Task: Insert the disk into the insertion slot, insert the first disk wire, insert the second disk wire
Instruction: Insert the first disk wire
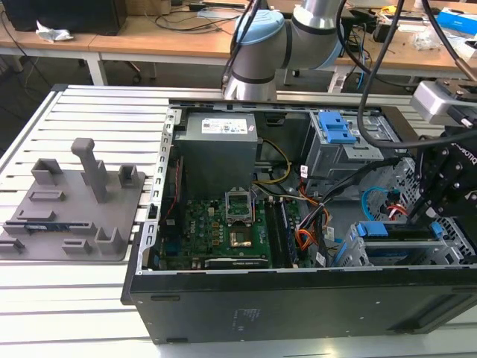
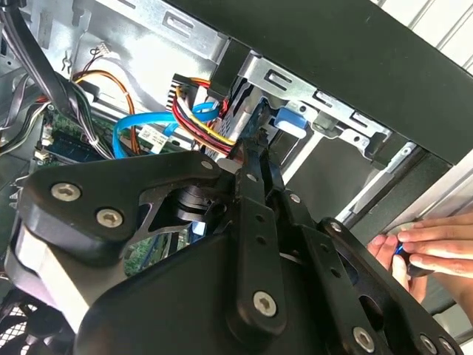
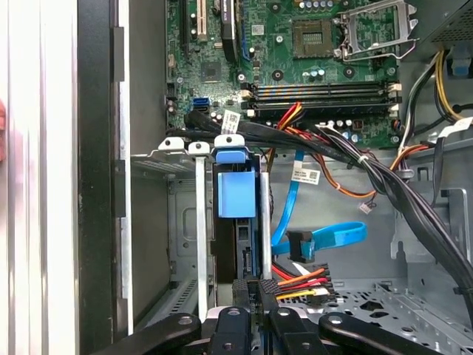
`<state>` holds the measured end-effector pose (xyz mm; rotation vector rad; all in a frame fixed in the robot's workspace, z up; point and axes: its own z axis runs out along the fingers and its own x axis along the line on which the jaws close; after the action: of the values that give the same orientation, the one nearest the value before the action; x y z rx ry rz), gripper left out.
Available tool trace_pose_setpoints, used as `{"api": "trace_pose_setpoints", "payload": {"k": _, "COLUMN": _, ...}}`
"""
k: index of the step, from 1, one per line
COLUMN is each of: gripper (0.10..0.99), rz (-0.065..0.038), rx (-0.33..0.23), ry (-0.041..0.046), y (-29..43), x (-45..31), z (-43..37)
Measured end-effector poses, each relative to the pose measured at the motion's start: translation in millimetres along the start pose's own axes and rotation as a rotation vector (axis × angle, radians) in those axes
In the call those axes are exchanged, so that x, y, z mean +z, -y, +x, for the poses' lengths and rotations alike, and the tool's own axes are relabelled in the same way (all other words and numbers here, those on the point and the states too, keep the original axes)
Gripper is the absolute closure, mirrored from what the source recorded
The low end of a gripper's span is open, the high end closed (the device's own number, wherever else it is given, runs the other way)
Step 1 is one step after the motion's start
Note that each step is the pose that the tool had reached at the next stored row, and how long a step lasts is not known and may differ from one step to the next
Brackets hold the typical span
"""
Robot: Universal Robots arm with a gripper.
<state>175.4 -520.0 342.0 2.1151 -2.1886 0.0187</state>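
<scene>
**A:** Where was the disk?

**B:** The disk [image 3: 236, 194] sat inside the insertion slot [image 3: 201, 222], straight ahead of the pincer [image 3: 253, 290]. It stood on its edge, and its long axis ran directly away from the pincer. The blue carrier tab pointed off toward the motherboard [image 3: 318, 66], and the plug end faced the pincer.

**A:** And the pincer itself?

**B:** It was clenched on the black plug of the first disk wire [image 3: 299, 281], a red, yellow and black bundle, right at the disk's near end. I could not tell whether the plug was seated. The second disk wire [image 3: 325, 238], a flat blue cable, lay loose just beside the pincer, with its plug apart from the disk.

**A:** What surrounded them?

**B:** They were inside an open black computer case [image 1: 298, 306] lying on a slatted metal table [image 1: 74, 313]. A grey cage [image 1: 335, 130] with a blue latch stood near the pincer. Across the case, well apart from the pincer, a grey moulded fixture [image 1: 74, 201] rested on the table. Wooden workbenches [image 1: 149, 41] strewn with cables stood behind. In the second wrist view, a person's hand [image 2: 432, 248] lay outside the case wall, near the pincer.
</scene>
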Motion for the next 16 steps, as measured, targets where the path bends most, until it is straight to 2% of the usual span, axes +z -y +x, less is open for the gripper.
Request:
{"api": "trace_pose_setpoints", "payload": {"k": 9, "gripper": 0.922, "rz": 0.0, "rx": 0.0, "ry": -0.0019, "y": 0.5, "x": 7.7, "z": -0.6}}
{"api": "trace_pose_setpoints", "payload": {"k": 10, "gripper": 0.922, "rz": 0.0, "rx": 0.0, "ry": 0.0004, "y": -0.1, "x": 8.7, "z": -0.7}}
{"api": "trace_pose_setpoints", "payload": {"k": 11, "gripper": 0.851, "rz": 0.0, "rx": 0.0, "ry": 0.0011, "y": -1.0, "x": 8.7, "z": -0.5}}
{"api": "trace_pose_setpoints", "payload": {"k": 12, "gripper": 0.788, "rz": 0.0, "rx": 0.0, "ry": -0.0007, "y": -2.0, "x": -0.3, "z": 0.0}}
{"api": "trace_pose_setpoints", "payload": {"k": 13, "gripper": 0.788, "rz": 0.0, "rx": 0.0, "ry": -0.0007, "y": -2.5, "x": -6.1, "z": 0.3}}
{"api": "trace_pose_setpoints", "payload": {"k": 15, "gripper": 0.663, "rz": 0.001, "rx": 0.001, "ry": -0.0029, "y": -3.6, "x": -18.4, "z": -1.5}}
{"api": "trace_pose_setpoints", "payload": {"k": 16, "gripper": 0.663, "rz": 0.001, "rx": 0.001, "ry": -0.0034, "y": -4.0, "x": -23.0, "z": -2.5}}
